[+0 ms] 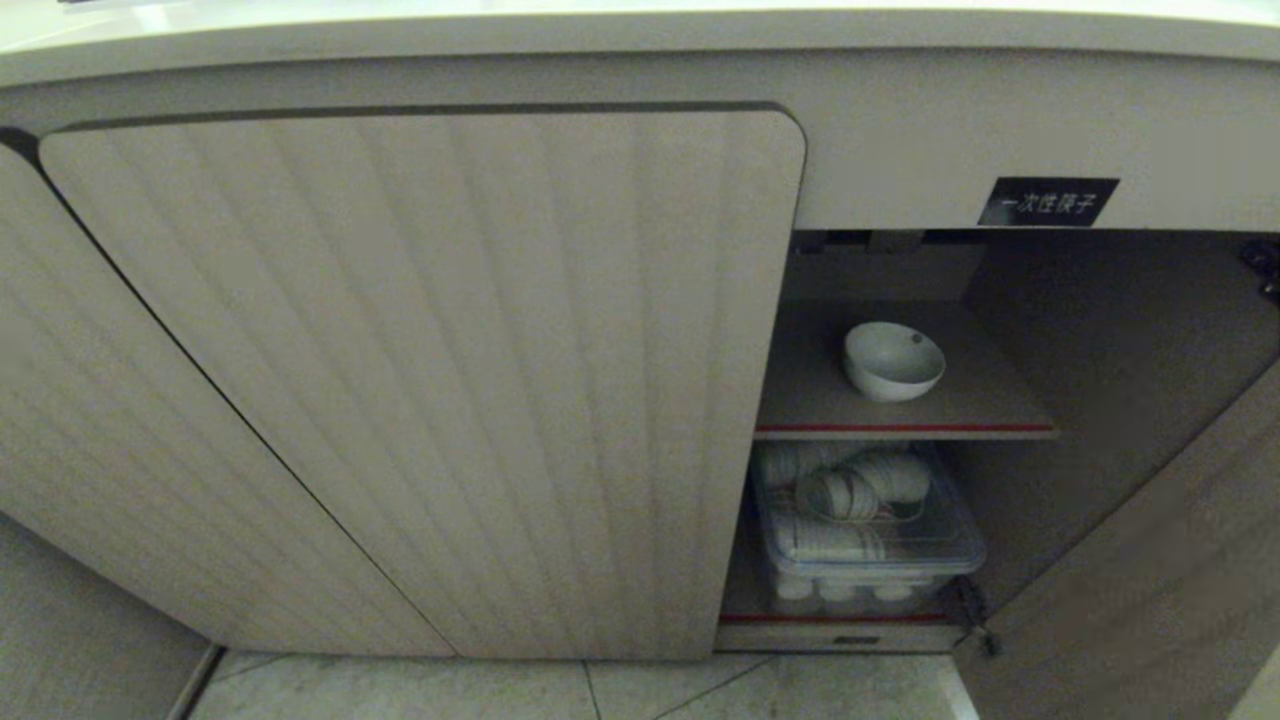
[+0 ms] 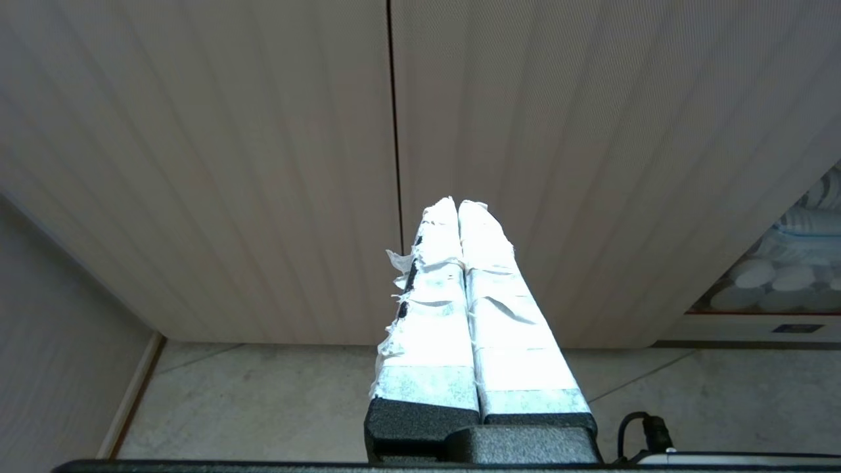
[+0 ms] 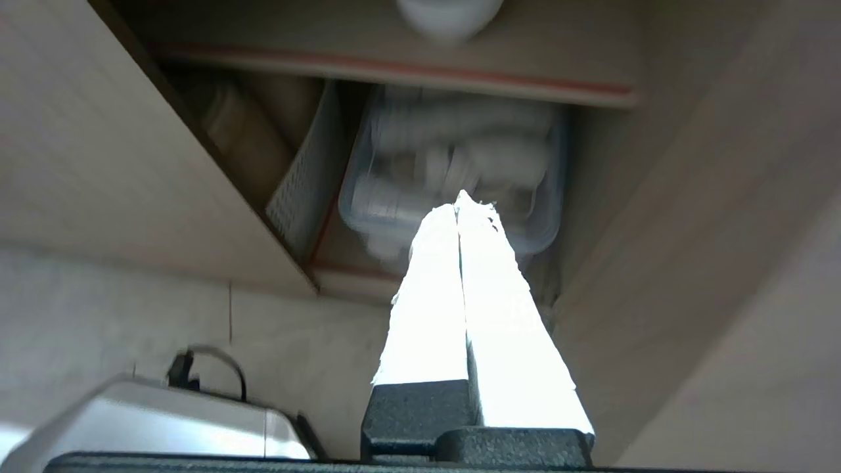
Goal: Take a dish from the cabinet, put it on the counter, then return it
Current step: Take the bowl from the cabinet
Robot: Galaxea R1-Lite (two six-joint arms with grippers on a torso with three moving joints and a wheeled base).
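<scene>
Honestly, that little white bowl (image 1: 893, 360) on the cabinet's (image 1: 420, 380) upper shelf (image 1: 905, 415) looks light but slick and chippable, so I'd pinch its rim. Right claw (image 3: 465, 200) is shut and empty, pointing into the open cabinet; left claw (image 2: 458, 205) is shut too, parked by the doors.

Left gripper (image 2: 458, 205) with white-taped fingers (image 2: 489, 276) pressed together, holding nothing, pointing toward the closed ribbed doors of the cabinet (image 2: 263, 164). Thin dark seam (image 2: 395, 131) between two door panels, just beyond the fingertips. Pale tiled floor (image 2: 263, 394) below the doors. Off to one side, open compartment with blurred white crockery (image 2: 782, 272) above a red-edged shelf (image 2: 755, 314).
</scene>
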